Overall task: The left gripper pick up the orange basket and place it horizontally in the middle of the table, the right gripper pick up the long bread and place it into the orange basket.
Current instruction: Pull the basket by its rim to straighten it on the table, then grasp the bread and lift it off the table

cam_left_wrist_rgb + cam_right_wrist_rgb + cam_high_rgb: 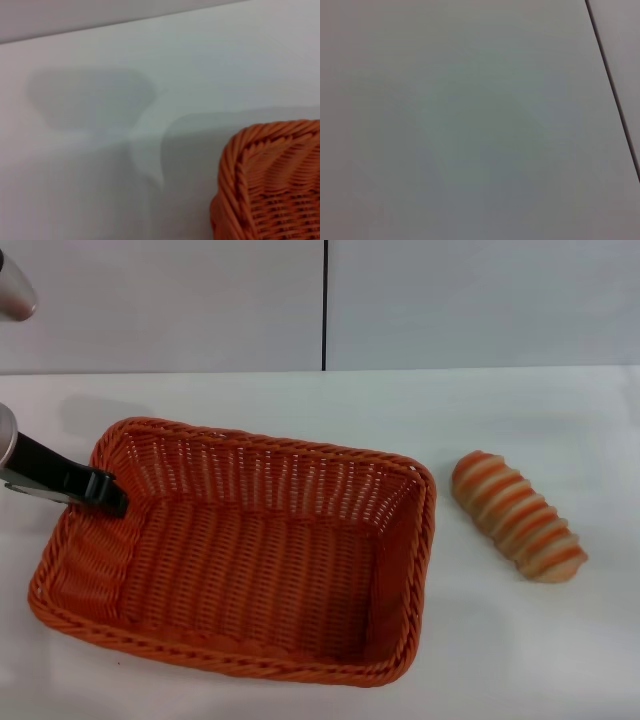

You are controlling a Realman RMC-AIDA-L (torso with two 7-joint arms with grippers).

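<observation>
Orange basket sits mid-table, left gripper at its left rim, finger state unclear; release gently, keeping it level.

We see the orange basket lying flat and open side up on the white surface, its long sides running left to right, slightly skewed. It is a rectangular woven piece with a braided rim and sloping walls, and nothing lies inside. In the left wrist view one rounded corner of it shows. To its right, apart from it, lies the long bread, an oblong ridged loaf striped orange-brown and cream, set diagonally.
</observation>
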